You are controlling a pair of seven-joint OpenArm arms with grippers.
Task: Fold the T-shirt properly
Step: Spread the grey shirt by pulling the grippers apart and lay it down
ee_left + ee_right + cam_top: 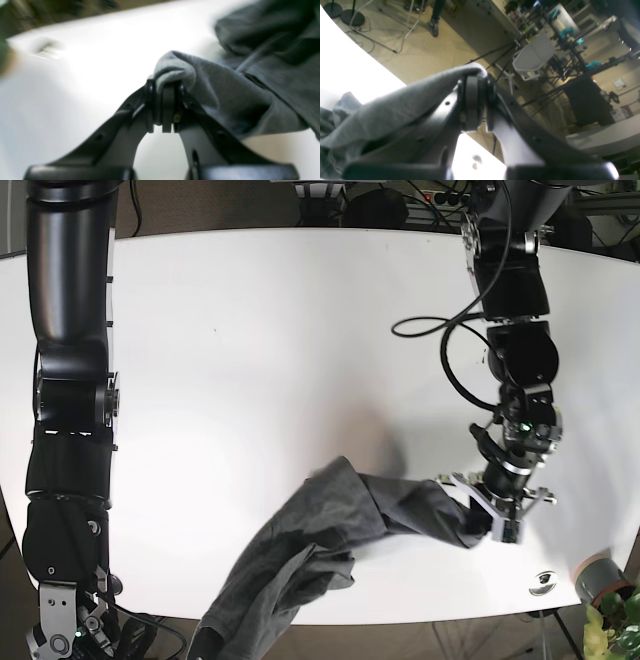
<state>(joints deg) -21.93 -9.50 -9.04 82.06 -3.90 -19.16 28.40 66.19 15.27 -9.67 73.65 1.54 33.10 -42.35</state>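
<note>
The grey T-shirt (340, 550) hangs bunched in a long diagonal band above the front of the white table (250, 360). In the base view my left gripper (488, 522) sits at the band's right end. The left wrist view shows this left gripper (165, 83) shut on a fold of the T-shirt (225, 95), with the rest rumpled to its right. My right gripper (477, 85) is shut on another stretch of the T-shirt (395, 105), held up past the table's edge. From the base, that end of the shirt reaches the table's front edge at the lower left.
A small round mark (544, 581) lies on the table near the front right corner. A grey pot with a green plant (603, 582) stands beside that corner. Past the table edge are floor, tripods and a white chair (535, 56).
</note>
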